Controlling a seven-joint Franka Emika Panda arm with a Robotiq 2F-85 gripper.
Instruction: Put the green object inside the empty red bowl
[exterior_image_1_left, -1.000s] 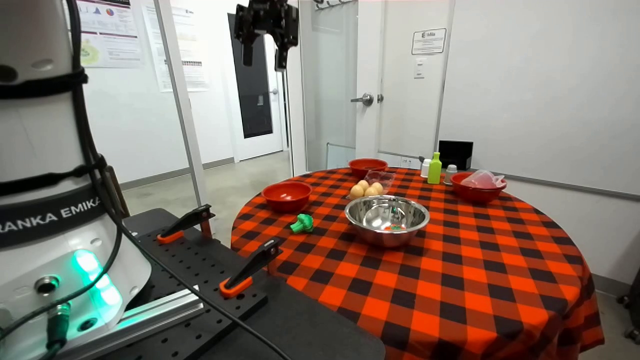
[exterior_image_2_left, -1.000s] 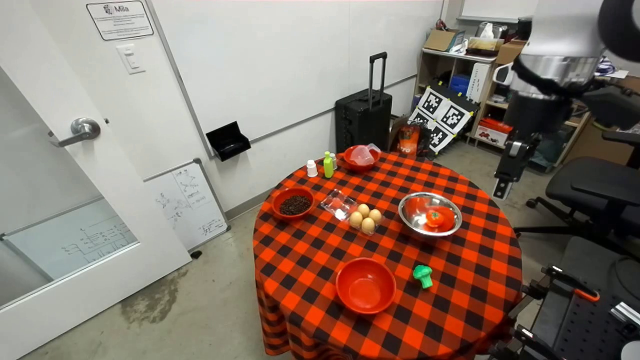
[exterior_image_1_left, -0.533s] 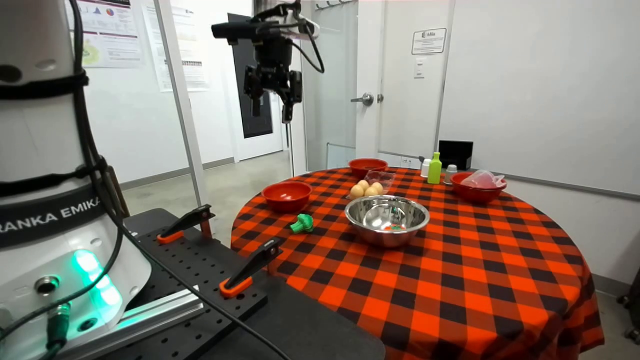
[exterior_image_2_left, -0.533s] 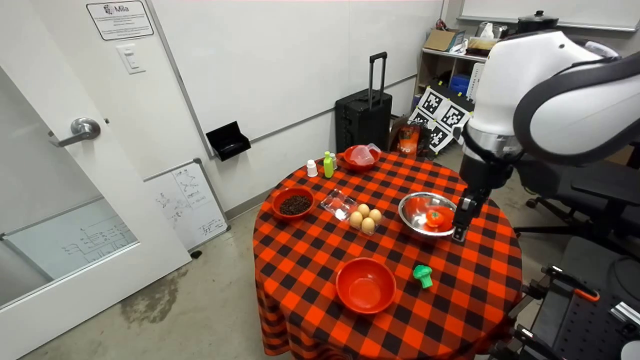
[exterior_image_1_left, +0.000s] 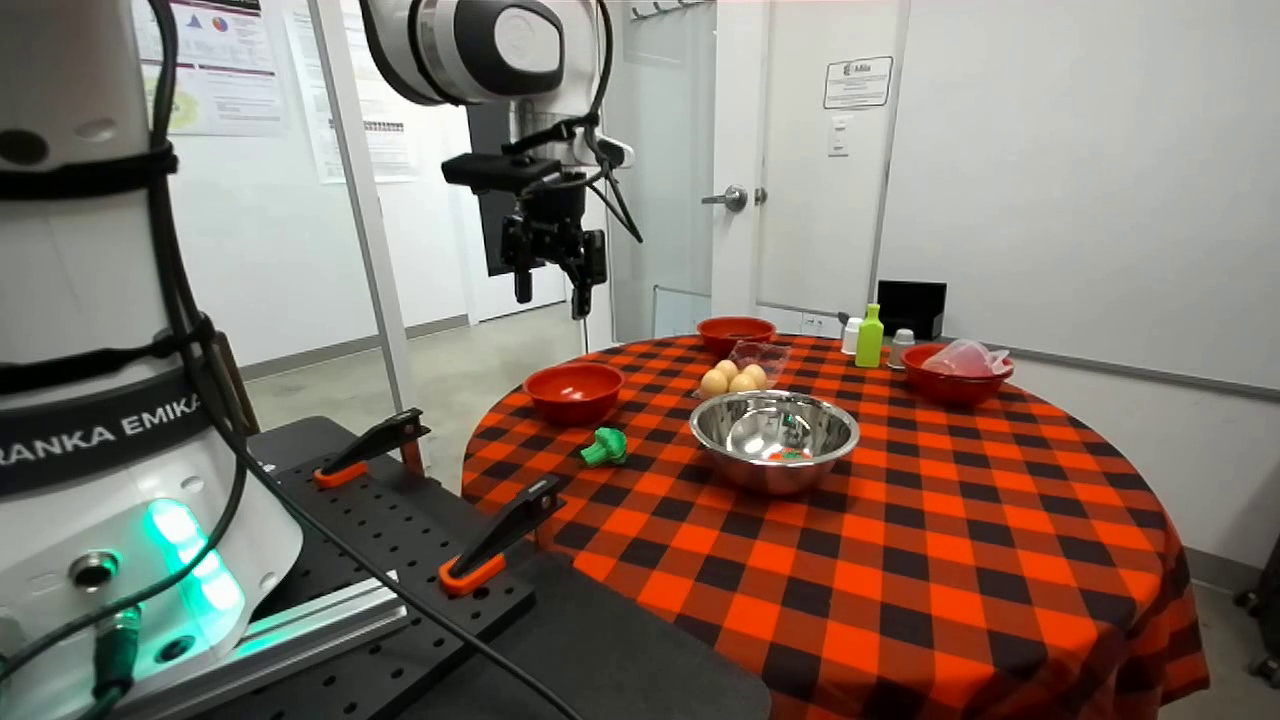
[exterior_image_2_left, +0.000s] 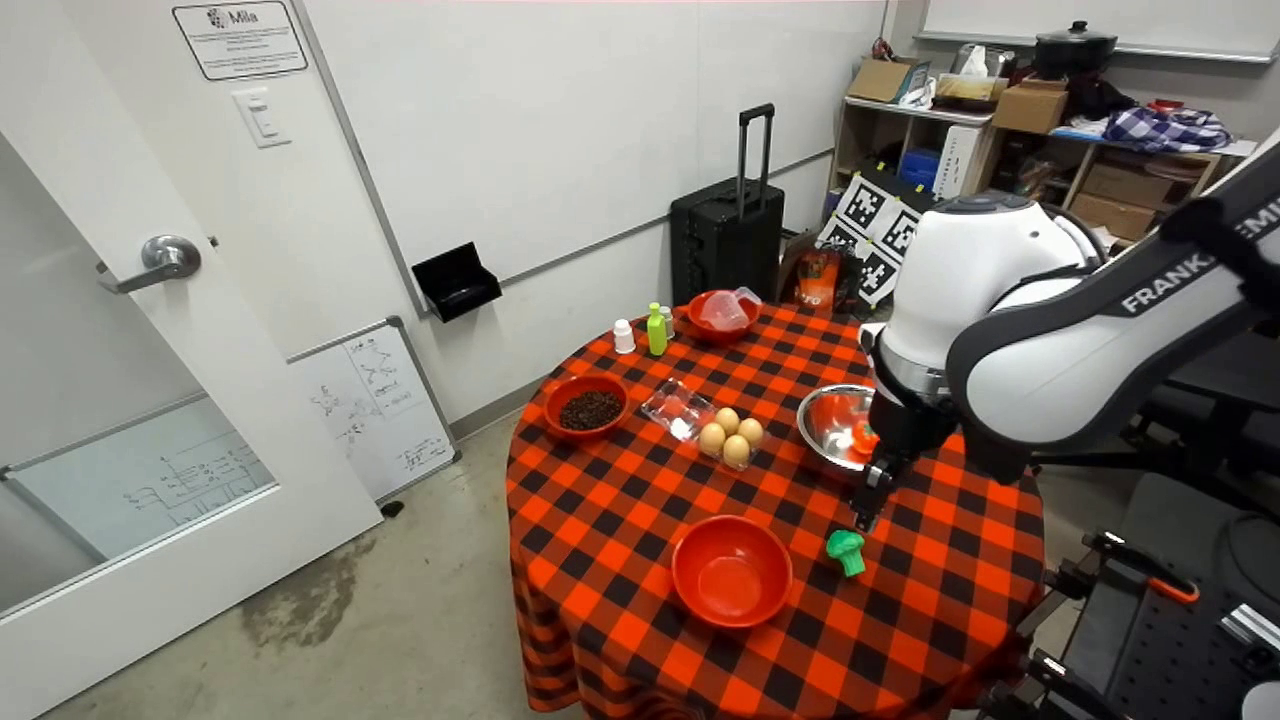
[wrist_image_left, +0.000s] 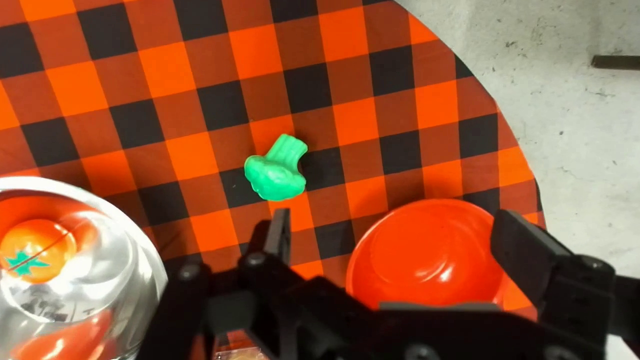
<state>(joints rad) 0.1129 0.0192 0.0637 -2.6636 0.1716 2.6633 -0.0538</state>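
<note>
The green object is a small toy broccoli lying on the checkered cloth, in both exterior views (exterior_image_1_left: 605, 447) (exterior_image_2_left: 846, 552) and in the wrist view (wrist_image_left: 276, 175). The empty red bowl stands close beside it, in both exterior views (exterior_image_1_left: 572, 396) (exterior_image_2_left: 731, 574) and in the wrist view (wrist_image_left: 425, 250). My gripper (exterior_image_1_left: 552, 300) points down in the air above the table, its fingers apart with nothing between them. In an exterior view the fingertips (exterior_image_2_left: 866, 520) appear just beyond the broccoli. In the wrist view the gripper's fingers (wrist_image_left: 392, 217) frame the red bowl, with the broccoli ahead of the left finger.
A steel bowl (exterior_image_1_left: 773, 470) with a toy tomato (wrist_image_left: 37, 250) stands near the broccoli. Several eggs (exterior_image_2_left: 735, 437) lie in a clear carton. A red bowl of dark beans (exterior_image_2_left: 588, 407), a yellow-green bottle (exterior_image_2_left: 657, 330) and a red bowl with a clear cup (exterior_image_2_left: 722, 318) stand farther off.
My arm has come down and moved over the table, from beside the steel bowl toward the broccoli. The fingers stay apart. The objects on the table have not moved.
</note>
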